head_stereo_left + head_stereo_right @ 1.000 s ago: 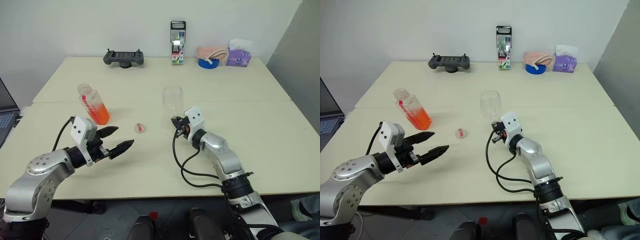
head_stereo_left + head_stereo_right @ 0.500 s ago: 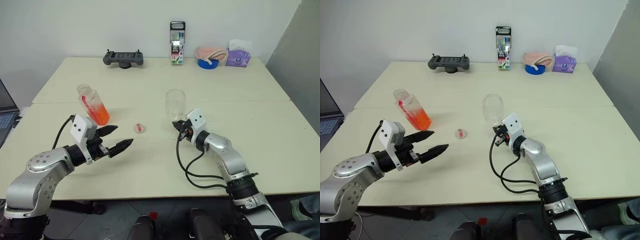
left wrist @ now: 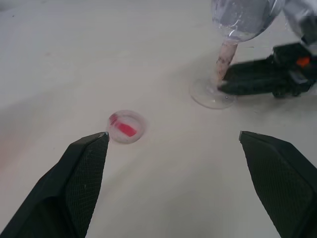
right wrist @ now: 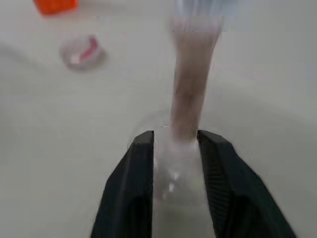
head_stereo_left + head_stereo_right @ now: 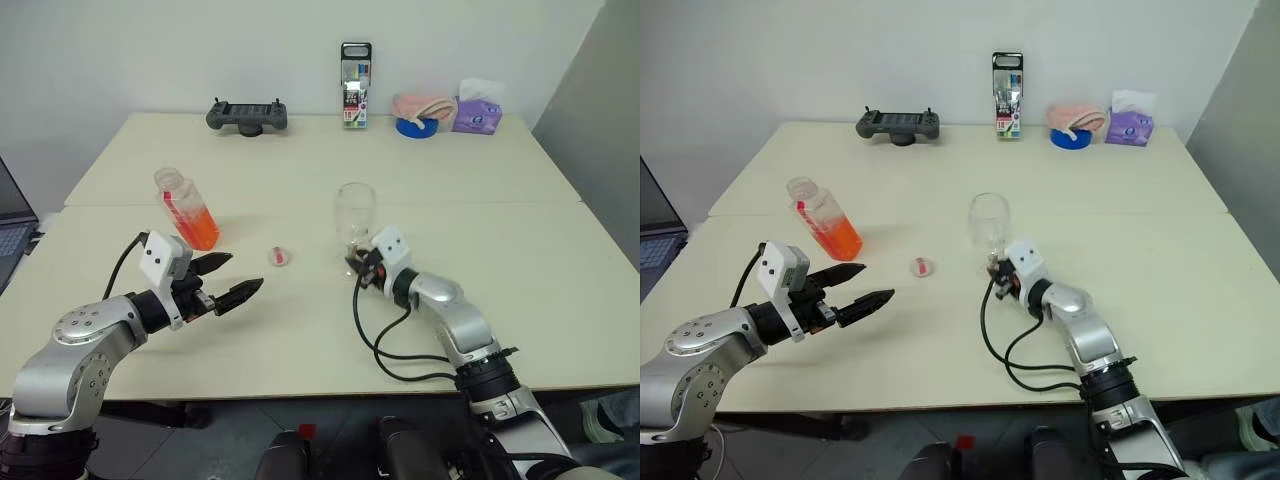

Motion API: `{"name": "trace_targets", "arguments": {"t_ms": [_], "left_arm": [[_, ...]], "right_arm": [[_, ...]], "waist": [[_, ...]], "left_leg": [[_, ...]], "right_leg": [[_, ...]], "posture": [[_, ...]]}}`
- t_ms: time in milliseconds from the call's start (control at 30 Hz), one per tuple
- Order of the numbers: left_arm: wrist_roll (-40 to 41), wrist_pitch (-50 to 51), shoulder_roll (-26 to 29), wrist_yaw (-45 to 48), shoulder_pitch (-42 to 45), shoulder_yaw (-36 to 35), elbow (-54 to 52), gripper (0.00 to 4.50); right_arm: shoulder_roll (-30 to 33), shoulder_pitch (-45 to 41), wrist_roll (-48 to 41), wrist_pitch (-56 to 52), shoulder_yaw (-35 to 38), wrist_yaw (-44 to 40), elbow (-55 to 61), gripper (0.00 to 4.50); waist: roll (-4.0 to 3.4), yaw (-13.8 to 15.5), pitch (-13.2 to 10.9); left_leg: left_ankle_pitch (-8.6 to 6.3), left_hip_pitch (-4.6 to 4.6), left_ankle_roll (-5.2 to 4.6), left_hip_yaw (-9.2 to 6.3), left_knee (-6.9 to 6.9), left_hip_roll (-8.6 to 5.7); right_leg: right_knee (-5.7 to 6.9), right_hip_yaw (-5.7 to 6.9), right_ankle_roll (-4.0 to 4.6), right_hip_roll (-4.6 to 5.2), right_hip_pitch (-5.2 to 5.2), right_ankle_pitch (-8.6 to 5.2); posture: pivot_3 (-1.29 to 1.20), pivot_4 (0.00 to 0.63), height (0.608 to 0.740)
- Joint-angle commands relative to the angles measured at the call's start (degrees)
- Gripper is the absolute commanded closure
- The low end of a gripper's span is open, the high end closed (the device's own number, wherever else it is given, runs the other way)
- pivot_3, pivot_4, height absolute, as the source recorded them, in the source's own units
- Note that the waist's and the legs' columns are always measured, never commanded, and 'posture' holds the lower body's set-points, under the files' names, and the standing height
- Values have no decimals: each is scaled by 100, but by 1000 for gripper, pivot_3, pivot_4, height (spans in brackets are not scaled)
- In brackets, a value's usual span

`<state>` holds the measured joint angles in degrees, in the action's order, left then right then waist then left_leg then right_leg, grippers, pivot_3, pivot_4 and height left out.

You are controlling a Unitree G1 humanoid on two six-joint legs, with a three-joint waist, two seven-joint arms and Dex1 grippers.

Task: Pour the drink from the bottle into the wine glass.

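Right gripper (image 4: 174, 141) sits low at the wine glass (image 5: 355, 212) stem, fingers either side of it, slightly parted (can't tell if they're actually pinching). The glass stands upright on the table (image 5: 300, 170). Left of the glass lies a small cap (image 5: 279, 257), then the uncapped bottle (image 5: 186, 208) with orange drink (image 5: 200, 229). Left gripper (image 5: 226, 283) hovers near the cap, spread wide.

Workspace surroundings: pale table against a plain white wall.
You face a cream table (image 5: 500, 260) crossed by a seam, a white wall (image 5: 150, 50) behind it, a grey panel (image 5: 600, 110) at right, and a laptop's edge (image 5: 12, 225) at left.
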<state>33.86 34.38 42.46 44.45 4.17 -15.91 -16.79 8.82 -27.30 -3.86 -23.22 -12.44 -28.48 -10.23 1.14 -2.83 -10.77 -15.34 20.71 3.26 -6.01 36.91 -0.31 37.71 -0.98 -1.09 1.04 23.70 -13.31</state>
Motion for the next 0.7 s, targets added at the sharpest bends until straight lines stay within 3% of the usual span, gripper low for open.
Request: {"name": "trace_targets", "arguments": {"t_ms": [33,200,433,700], "left_arm": [[-55,-150,42,46,69,-51,-19,0],[-100,-185,21,52,54,-66,36,0],[-350,-562,-187,-352,22,-328,430,0],[-1092,-1789,-934,-1619,9,-881,1199,0]], "right_arm": [[7,-50,5,-72,-36,-75,134,1705],[98,-15,48,-145,-93,-182,322,33],[920,11,-258,-827,44,-899,1546,33],[2967,121,-1510,-1948,1105,-2285,3413,33]], "waist": [[1,-20,1],[1,-28,0],[1,-14,-2],[0,56,-6]], "left_leg": [[0,2,0,-1,0,1],[0,24,0,-1,-10,4],[0,27,0,2,-7,0],[-2,34,1,-3,-8,0]], "right_leg": [[-1,2,-2,0,3,1],[3,2,-1,-1,32,1],[1,0,-2,2,32,0],[-9,6,-6,7,33,-2]], "posture": [[0,150,740],[0,150,740],[0,150,740],[0,150,740]]}}
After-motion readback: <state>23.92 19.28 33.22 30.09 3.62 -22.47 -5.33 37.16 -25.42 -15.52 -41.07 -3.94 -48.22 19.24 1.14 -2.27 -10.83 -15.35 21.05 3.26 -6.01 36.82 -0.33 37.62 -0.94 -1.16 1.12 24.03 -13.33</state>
